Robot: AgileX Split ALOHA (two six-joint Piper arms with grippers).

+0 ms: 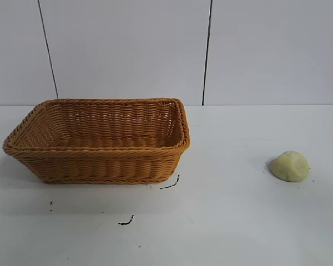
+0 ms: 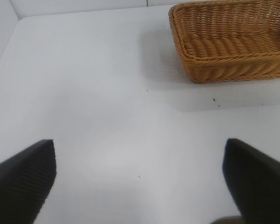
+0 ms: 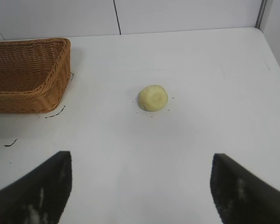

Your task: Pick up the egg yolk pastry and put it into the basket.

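Right gripper [image 3: 140, 186] fingers spread wide, egg yolk pastry [image 3: 153, 98] ahead of it on the table [image 3: 214, 84] — basket [image 3: 23, 74] well apart, left gripper [image 2: 140, 182] likewise spread, basket ahead.

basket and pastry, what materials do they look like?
Basket: woven wicker, golden-brown, slightly glossy; visible weave rows and braided rim, though it may be plastic rattan. Pastry: pale yellow-green, matte, smooth with dimples; looks like soft dough or a molded replica.

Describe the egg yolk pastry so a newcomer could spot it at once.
Start at the big wicker basket on the left of the white table. Look right across bare tabletop to the egg yolk pastry, sitting alone. It is a small, smooth, pale yellow-green dome, far smaller than the basket.
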